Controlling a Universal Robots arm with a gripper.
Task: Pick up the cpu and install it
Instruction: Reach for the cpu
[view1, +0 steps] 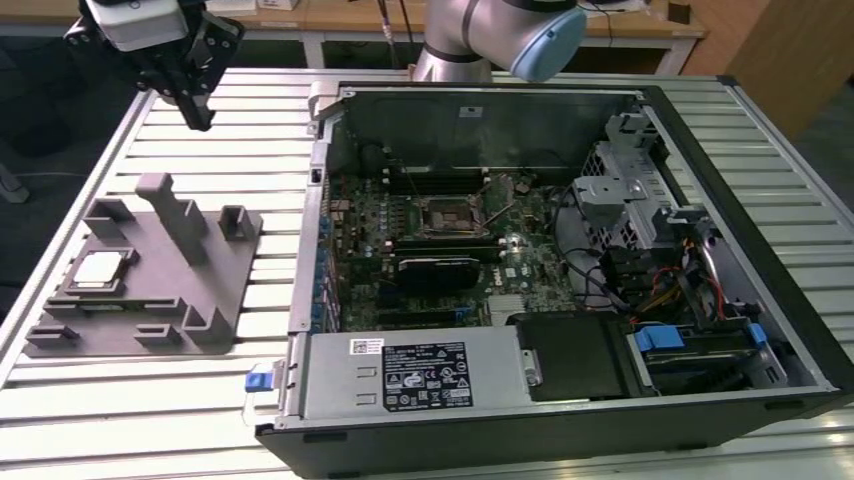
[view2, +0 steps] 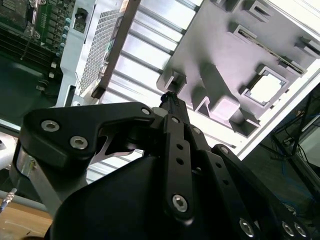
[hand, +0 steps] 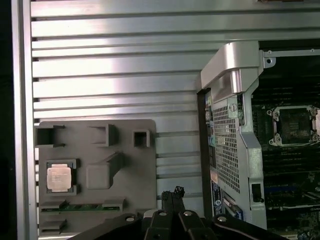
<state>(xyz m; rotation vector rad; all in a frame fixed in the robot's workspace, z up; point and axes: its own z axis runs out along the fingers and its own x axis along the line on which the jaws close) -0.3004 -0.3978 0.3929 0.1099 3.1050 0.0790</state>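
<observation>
Pincer (view1: 200, 118) hovers closed (gripping nothing), well apart from one cpu (view1: 100, 270) seated in one grey block (view1: 158, 285).

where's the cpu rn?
The cpu sits at the exterior view's left, in a recess of the grey holder block, outside the computer case.

Robotics lab: arm (view1: 470, 30), slatted aluminium table (view1: 267, 110), opened computer case (view1: 534, 445) (wooden desks (view1: 627, 28) behind).

Exterior view, left of frame: fixture block (view1: 174, 290) on table (view1: 267, 140), cpu (view1: 100, 270) seated in it. Centre to right: computer case (view1: 481, 125), socket (view1: 445, 212) inside. Upper left: gripper (view1: 200, 120).
</observation>
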